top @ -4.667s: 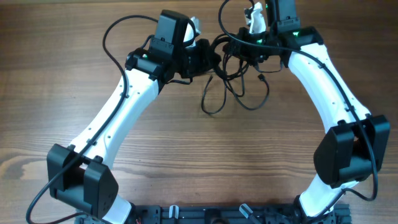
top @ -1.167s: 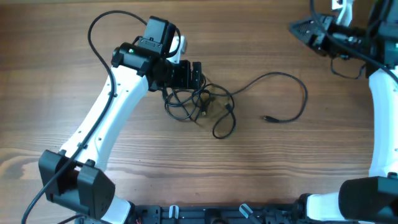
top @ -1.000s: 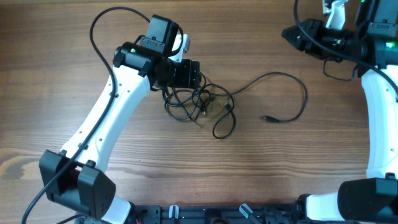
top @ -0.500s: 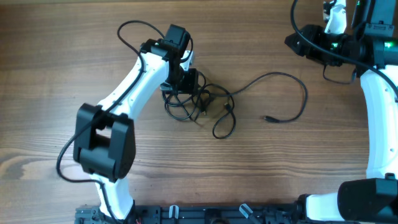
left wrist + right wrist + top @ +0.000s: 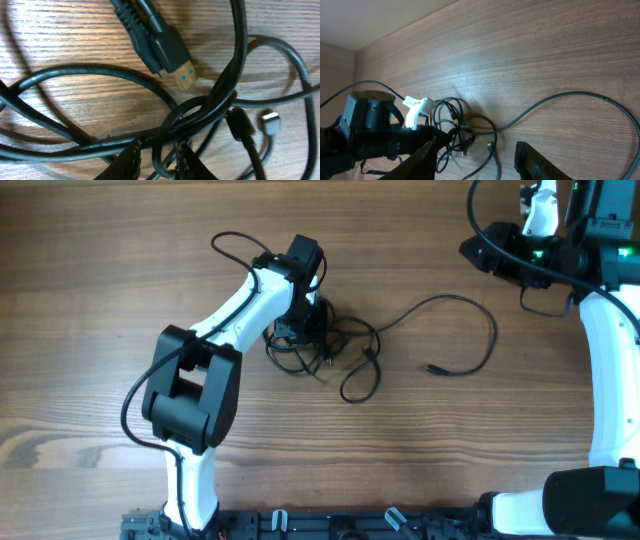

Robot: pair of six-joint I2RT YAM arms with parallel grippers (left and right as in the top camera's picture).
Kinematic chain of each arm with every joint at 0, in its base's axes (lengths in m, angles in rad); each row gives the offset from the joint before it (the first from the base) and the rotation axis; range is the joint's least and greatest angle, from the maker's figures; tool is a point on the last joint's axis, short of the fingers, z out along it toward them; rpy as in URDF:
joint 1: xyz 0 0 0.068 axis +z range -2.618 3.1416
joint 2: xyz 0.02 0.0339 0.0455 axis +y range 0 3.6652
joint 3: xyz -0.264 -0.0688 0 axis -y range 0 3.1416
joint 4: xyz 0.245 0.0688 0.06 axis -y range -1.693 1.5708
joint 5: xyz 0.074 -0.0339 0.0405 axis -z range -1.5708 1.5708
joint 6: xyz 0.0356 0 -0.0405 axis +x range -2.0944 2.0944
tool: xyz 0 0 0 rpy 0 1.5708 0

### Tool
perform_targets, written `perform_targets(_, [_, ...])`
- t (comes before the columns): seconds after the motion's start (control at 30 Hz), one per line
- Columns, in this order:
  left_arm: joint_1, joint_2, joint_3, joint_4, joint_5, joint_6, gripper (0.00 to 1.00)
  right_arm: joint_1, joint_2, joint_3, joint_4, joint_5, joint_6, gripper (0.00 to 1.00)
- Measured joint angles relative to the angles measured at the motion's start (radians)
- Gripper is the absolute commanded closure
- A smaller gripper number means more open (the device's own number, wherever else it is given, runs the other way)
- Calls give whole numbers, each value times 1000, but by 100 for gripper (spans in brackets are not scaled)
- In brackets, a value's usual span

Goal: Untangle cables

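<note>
Swung round in the last half second, the left arm [image 5: 235, 310] now has its elbow nearer the middle, and the left tool [image 5: 303, 318] sits on the left side of the knot [image 5: 325, 345] of cables. Its wrist view shows the fingers [image 5: 131, 159] slightly spread astride one loop, not clamped on it, near a gold-tipped plug [image 5: 184, 77]. Farther right, one cable [image 5: 480, 315] already arcs out across the desk [image 5: 100, 300], though its other end runs into the bunch. Farthest off, the right tool [image 5: 480, 160] hangs spread and empty. Most of the untangling looks left to do.
</note>
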Motion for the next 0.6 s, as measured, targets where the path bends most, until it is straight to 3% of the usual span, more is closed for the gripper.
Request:
perform_targets(0.4, [-60, 1, 1, -26, -26, -28, 80, 0, 0, 0, -4, 3, -11, 48])
perform_targets(0.6, [-92, 1, -8, 2, -53, -104, 85, 0, 0, 0, -18, 3, -14, 48])
